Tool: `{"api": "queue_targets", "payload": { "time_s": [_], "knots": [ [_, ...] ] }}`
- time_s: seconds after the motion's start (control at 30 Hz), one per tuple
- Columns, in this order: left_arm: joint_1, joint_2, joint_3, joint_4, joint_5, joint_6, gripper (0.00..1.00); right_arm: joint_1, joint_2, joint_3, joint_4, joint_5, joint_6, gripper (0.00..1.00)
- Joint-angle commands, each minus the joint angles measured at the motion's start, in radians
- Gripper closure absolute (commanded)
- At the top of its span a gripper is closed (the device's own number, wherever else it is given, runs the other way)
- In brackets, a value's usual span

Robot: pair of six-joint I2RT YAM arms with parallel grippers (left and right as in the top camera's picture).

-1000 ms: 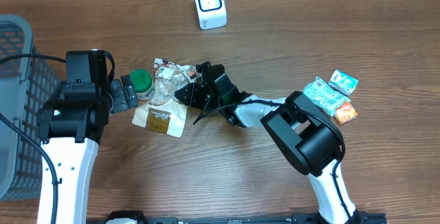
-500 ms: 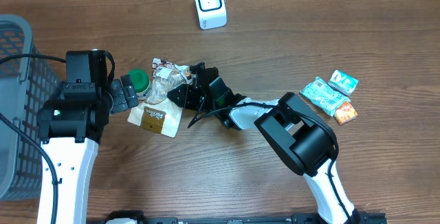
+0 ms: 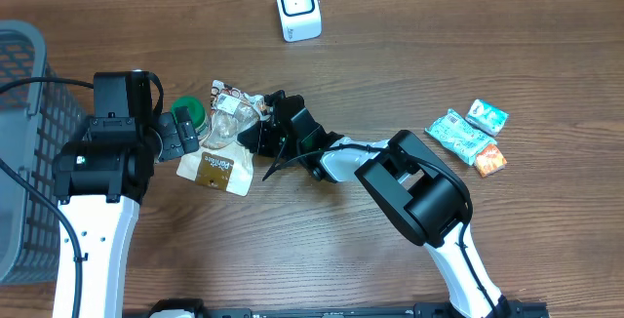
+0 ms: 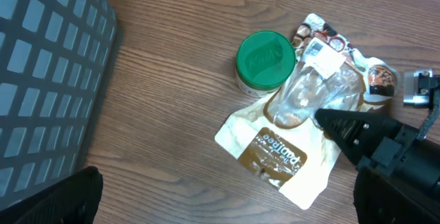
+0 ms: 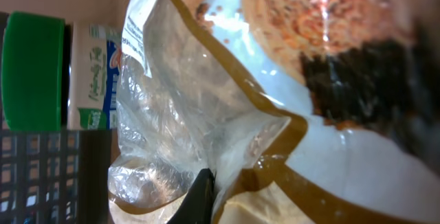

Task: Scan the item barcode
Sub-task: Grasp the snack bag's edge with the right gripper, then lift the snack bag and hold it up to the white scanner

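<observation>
The right hand [image 4: 328, 121] is pressed together to a single dark point, and that point lies on the crinkled clear part of the pouch [image 4: 278, 152]. The wrist view shows one fingertip at the edge of the film, but I cannot tell whether any film is caught between the fingers. The pouch lies flat and rumpled on the wooden tabletop [image 3: 390, 64], left of centre. It is a soft cream sachet edged in brown. A wrinkled transparent window takes up its middle. Its near end carries a brown label with pale lettering, and its far end a printed picture in reddish-brown and dark tones with a small white tag. Just beside the pouch on its left stands a squat white jar [image 4: 265, 59] with a green lid. The left hand [image 3: 180, 135] hovers next to this jar with its fingers spread wide apart and nothing between them. A grey plastic basket [image 3: 24, 113] with a grid wall sits at the left edge. The white scanner [image 3: 297, 6] stands at the far edge, well apart from the pouch. Three small packets [image 3: 458, 133] lie in a cluster at the right.
</observation>
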Motion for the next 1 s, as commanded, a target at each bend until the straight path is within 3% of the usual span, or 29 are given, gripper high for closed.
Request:
{"api": "queue_targets", "payload": {
  "time_s": [0.0,0.1,0.27,0.37,0.67,0.97],
  "knots": [
    [0.004,0.003,0.002,0.001,0.013,0.019,0.0,-0.042,0.013,0.009,-0.01,-0.136,-0.004,0.96],
    [0.004,0.003,0.002,0.001,0.013,0.019,0.01,-0.109,-0.041,0.009,-0.058,-0.241,-0.018,0.96],
    [0.004,0.003,0.002,0.001,0.013,0.019,0.0,-0.233,-0.175,0.009,-0.195,-0.454,-0.189,0.96],
    [0.004,0.003,0.002,0.001,0.013,0.019,0.0,-0.311,-0.306,0.009,-0.367,-0.553,-0.372,0.96],
    [0.004,0.003,0.002,0.001,0.013,0.019,0.0,-0.447,-0.654,0.009,-0.869,-0.602,-0.843,0.96],
    [0.004,0.003,0.002,0.001,0.013,0.019,0.0,-0.557,-0.808,0.009,-0.935,-1.013,-1.009,0.96]
  ]
}}
